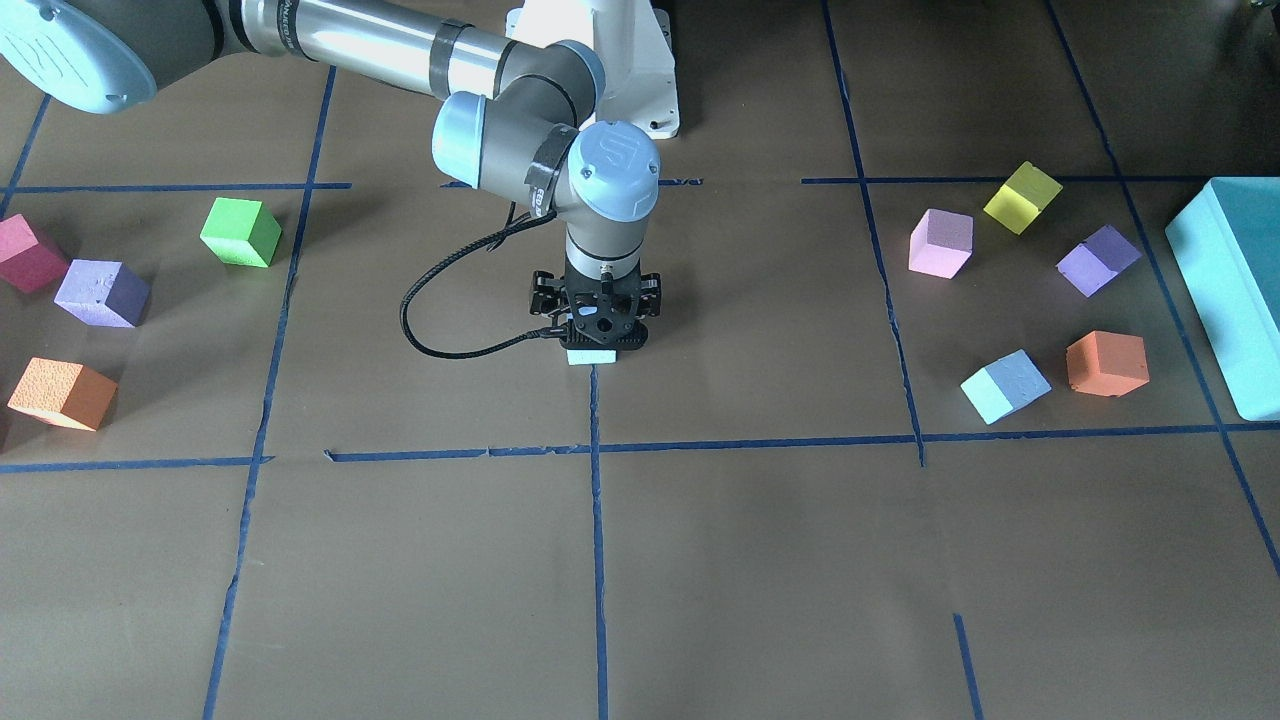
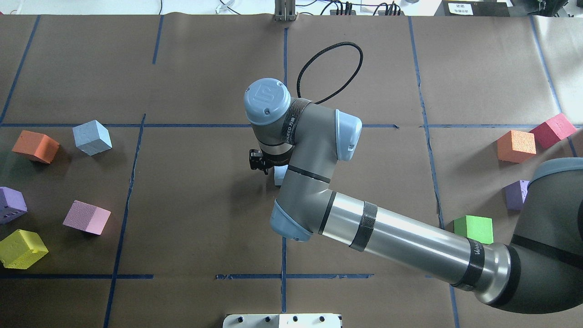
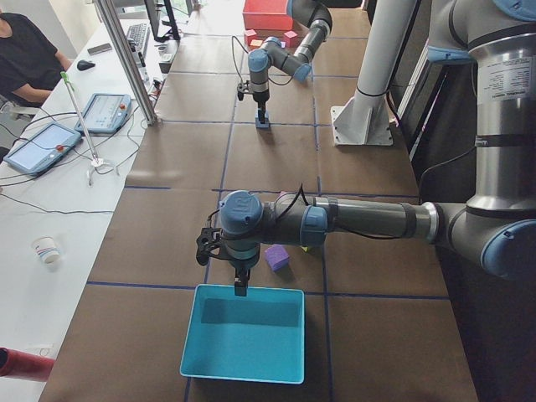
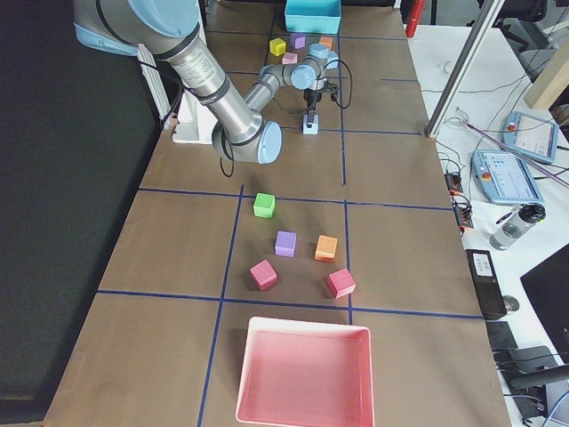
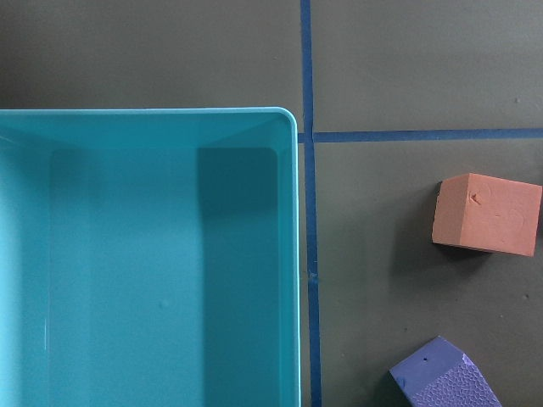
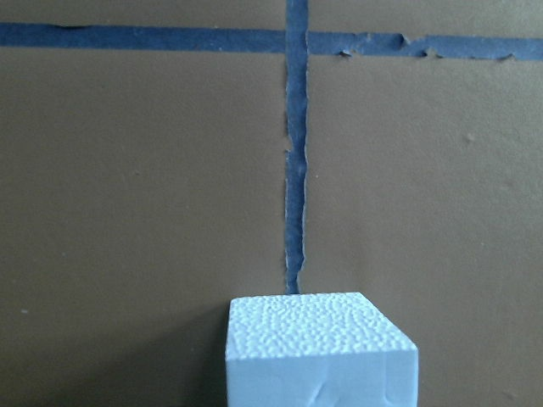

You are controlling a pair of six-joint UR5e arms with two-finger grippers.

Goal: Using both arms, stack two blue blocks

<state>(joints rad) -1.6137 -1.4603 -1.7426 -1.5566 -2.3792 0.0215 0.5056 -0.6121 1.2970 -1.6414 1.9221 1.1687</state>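
— Nearest the front camera?
— Bare brown tabletop (image 1: 760, 560), crossed by blue tape lines (image 1: 598, 560).

— First cubes beyond that?
— On that view's left lies an orange cube (image 1: 62, 393). On its right, the loose blue block (image 1: 1005, 386) rests flat on the paper, just beside a second orange cube (image 1: 1107, 363) but apart from it. A teal box (image 1: 1225, 290) runs along the right edge, near both.

— And the left arm?
— Only the side view shows it. The left arm (image 3: 368, 219) reaches across, and its jaws hang over the teal box's rim. I cannot tell whether they are open or closed.

— The other blue one?
— The centre blue block (image 1: 590, 356) sits mid-table on a tape line, well apart from the loose one. The right arm (image 1: 400, 45) points straight down at it. Its black jaws cover the top of the block, so only the front face shows.

— Gripping it?
— I cannot tell. The tips are hidden, and the right wrist view shows only the block and the paper.

— Farther back?
— To the left are a lavender cube (image 1: 100, 293), a red cube (image 1: 28, 253) and a green cube (image 1: 240, 232). To the right are a purple cube (image 1: 1098, 260), a pink cube (image 1: 941, 243) and a yellow cube (image 1: 1022, 197). The white pedestal (image 1: 640, 90) stands farthest back.
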